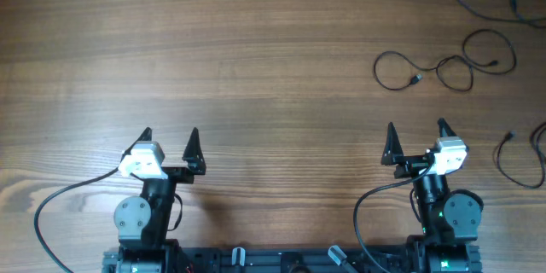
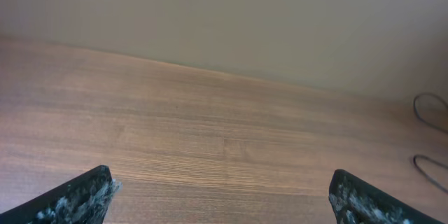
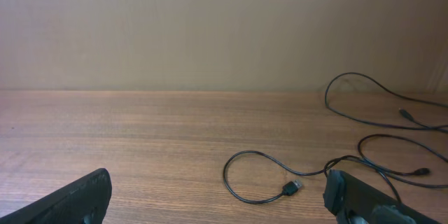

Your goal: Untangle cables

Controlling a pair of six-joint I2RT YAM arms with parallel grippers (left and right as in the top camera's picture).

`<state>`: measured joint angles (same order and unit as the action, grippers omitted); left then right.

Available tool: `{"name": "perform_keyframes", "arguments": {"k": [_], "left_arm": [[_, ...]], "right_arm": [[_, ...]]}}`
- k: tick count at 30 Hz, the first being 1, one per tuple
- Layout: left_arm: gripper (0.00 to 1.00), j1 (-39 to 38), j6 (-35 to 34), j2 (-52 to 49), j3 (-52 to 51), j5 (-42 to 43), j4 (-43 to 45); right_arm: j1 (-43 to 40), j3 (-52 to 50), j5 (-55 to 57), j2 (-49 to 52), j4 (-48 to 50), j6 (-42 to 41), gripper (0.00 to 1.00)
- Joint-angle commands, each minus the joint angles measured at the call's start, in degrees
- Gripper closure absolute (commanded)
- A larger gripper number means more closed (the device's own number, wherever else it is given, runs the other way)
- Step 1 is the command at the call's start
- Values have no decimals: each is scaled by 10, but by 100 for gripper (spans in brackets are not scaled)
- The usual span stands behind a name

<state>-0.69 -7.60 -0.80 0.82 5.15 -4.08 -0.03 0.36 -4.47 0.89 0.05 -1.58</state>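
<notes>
Several thin black cables lie loose on the wooden table at the far right. One looped cable (image 1: 415,79) ends in a silver-tipped plug (image 3: 294,185), ahead and to the right of my right gripper (image 1: 416,126). A second cable (image 1: 512,2) runs along the top right corner, and a third (image 1: 509,136) lies at the right edge. My right gripper (image 3: 218,178) is open and holds nothing. My left gripper (image 1: 169,134) is open too, far to the left of all the cables. In the left wrist view, my left gripper (image 2: 220,175) spans bare wood, with cable loops (image 2: 422,99) only at the right edge.
The tabletop (image 1: 256,51) is brown wood grain. A plain beige wall (image 3: 210,28) stands behind the table's far edge. Thicker black cords (image 1: 51,205) from the arm bases curl at the near edge, beside both arm mounts.
</notes>
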Motion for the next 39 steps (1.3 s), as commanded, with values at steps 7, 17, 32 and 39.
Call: {"name": "perform_keyframes", "arguments": {"k": [7,17,32,39], "left_arm": [[0,-14,50,6,-5,16,0],[0,-14,50,6,-5,7,1],[0,-14,50,5,-5,7,1],[0,-14,50,5,-5,7,1]], "right_arm": [[2,-1,-3,-6,2,5,0],[2,-1,-3,-6,2,5,0],[2,-1,-3,-6,2,5,0],[2,-1,-3,-6,2,5,0]]}}
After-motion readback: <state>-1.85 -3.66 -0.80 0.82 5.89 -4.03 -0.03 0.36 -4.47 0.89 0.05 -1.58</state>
